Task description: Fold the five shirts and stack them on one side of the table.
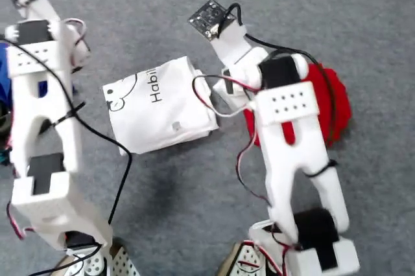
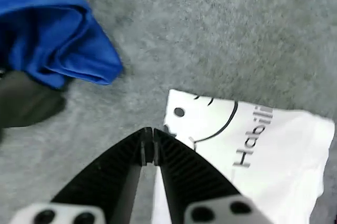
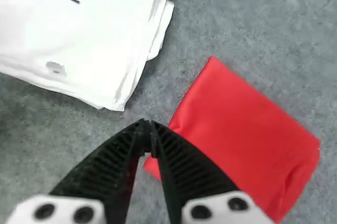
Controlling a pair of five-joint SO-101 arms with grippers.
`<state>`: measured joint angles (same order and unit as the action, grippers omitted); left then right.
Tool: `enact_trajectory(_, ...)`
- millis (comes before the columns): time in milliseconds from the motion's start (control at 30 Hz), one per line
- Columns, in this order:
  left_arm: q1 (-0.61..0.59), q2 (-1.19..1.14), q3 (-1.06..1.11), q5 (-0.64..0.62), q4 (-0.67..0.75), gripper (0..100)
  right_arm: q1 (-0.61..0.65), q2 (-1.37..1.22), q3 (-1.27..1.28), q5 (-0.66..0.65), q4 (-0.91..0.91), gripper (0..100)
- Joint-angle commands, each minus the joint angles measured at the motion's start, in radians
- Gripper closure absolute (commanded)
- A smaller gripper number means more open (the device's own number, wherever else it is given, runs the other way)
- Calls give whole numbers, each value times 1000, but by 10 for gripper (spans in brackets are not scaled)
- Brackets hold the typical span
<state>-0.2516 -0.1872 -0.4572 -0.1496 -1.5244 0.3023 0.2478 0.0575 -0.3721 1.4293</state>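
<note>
A folded white shirt with black print lies in the middle of the grey table. A folded red shirt lies to its right, partly under the right arm. A blue shirt sits crumpled at the table's left edge. My left gripper is shut and holds nothing, hovering above the white shirt's printed corner. Between the white shirt and the red shirt hangs my right gripper, shut and with nothing in it.
The grey felt table has free room in front of the shirts and along the back. Both arm bases stand at the front edge. A dark object lies beside the blue shirt.
</note>
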Motion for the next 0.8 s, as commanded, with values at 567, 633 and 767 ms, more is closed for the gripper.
enact_trajectory(567, -448, 607, 717, 428, 75, 980, 16, 205, -51, 600, 351, 992)
enact_trajectory(633, -493, 710, 870, 460, 167, 980, 16, 197, -51, 664, 350, 992)
enact_trajectory(767, -535, 897, 1192, 479, 394, 980, 16, 163, -50, 773, 290, 992)
